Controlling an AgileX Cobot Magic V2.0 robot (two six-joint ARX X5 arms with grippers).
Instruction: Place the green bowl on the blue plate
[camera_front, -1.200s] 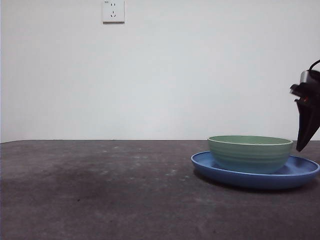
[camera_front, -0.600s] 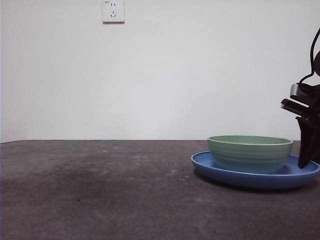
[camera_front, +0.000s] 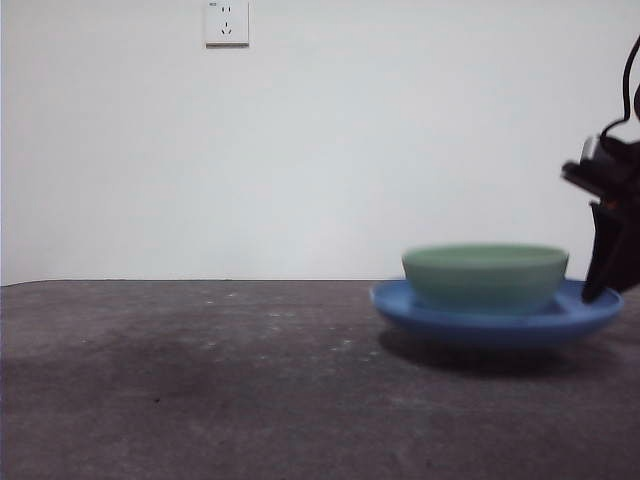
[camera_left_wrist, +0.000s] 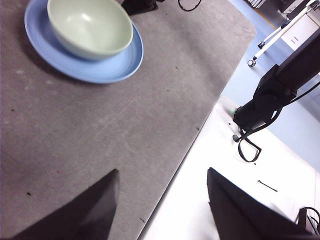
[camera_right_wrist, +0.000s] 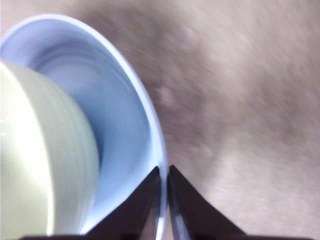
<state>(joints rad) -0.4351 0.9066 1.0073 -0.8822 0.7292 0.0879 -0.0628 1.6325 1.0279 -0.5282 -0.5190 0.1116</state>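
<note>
Pinching blue plate (camera_right_wrist: 127, 150) rim w/ right end effector (camera_right_wrist: 164, 195); green bowl (camera_front: 485, 277) aboard.

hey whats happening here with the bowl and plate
The green bowl already sits inside the blue plate. The right hand is pinched shut on the plate's rim, and in the front view the plate, with the bowl on it, appears lifted off the dark table, with a shadow underneath and both blurred by motion. The left hand hangs open well away from them, holding nothing.
</note>
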